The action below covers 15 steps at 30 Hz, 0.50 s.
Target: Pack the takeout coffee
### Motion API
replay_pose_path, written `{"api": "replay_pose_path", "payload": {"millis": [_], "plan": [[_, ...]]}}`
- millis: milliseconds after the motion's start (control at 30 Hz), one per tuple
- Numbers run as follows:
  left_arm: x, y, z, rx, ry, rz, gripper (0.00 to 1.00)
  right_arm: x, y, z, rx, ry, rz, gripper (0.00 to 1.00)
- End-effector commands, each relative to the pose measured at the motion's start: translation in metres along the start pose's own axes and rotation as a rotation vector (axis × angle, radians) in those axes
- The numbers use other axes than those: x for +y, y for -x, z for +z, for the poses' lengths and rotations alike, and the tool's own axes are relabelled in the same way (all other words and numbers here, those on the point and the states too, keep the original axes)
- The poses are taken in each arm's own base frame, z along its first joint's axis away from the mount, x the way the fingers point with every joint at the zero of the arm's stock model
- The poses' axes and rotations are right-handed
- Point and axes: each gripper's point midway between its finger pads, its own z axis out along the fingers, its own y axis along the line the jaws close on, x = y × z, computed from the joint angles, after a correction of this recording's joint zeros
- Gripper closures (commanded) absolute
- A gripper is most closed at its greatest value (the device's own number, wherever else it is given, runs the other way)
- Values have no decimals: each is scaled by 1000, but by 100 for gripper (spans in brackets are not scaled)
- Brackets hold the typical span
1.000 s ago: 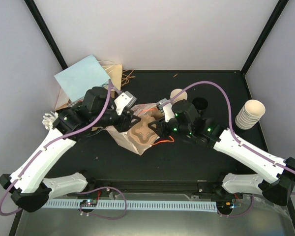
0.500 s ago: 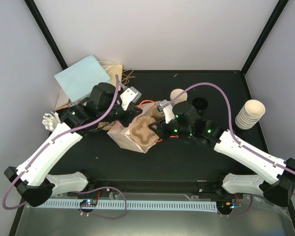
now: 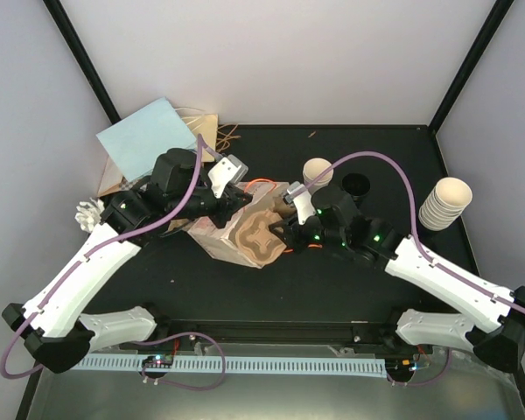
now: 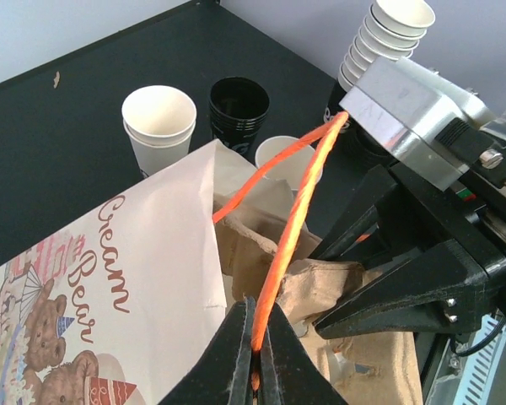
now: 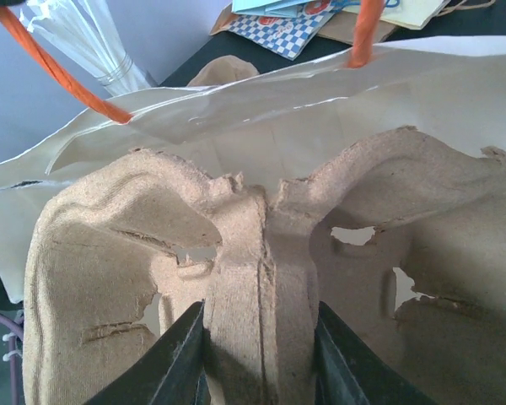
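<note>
Meanwhile, tray enters bag; cups wait outside.
Left gripper (image 4: 255, 316) is pinched tight on the orange handle (image 4: 291, 224), lifting the bag (image 4: 126, 278) mouth. Right gripper (image 5: 257, 325) clamps the tray (image 5: 253, 245) by its centre ridge. Best to keep the handle taut and slide the tray in level. The cups (image 3: 317, 171) stand near, behind the right gripper, untouched.

A robotics lab test cell: a black tabletop (image 3: 201, 280) enclosed by plain white panels (image 3: 289, 61) and black frame posts (image 3: 80, 58), two white robot arms (image 3: 79, 273) bolted at its near edge.

Rough pulp tray (image 5: 244, 278), matt paper cup (image 4: 158, 126)
</note>
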Motion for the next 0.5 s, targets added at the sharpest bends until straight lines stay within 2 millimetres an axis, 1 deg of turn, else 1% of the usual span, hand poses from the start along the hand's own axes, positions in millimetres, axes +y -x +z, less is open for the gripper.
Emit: {"api": "replay_pose_path", "payload": {"millis": [0,167,467], "plan": [[-14,23,-17,-86,-39,22,98,-8,-1,-6,-18,-44,-47,70],[-17,27,-19,-101,-56,15,98,-10,-6,-6,-3,-79,-80,70],[-21,30,-21,-114,-78,6,99,-8,-6,-8,-11,-94,-103,69]]}}
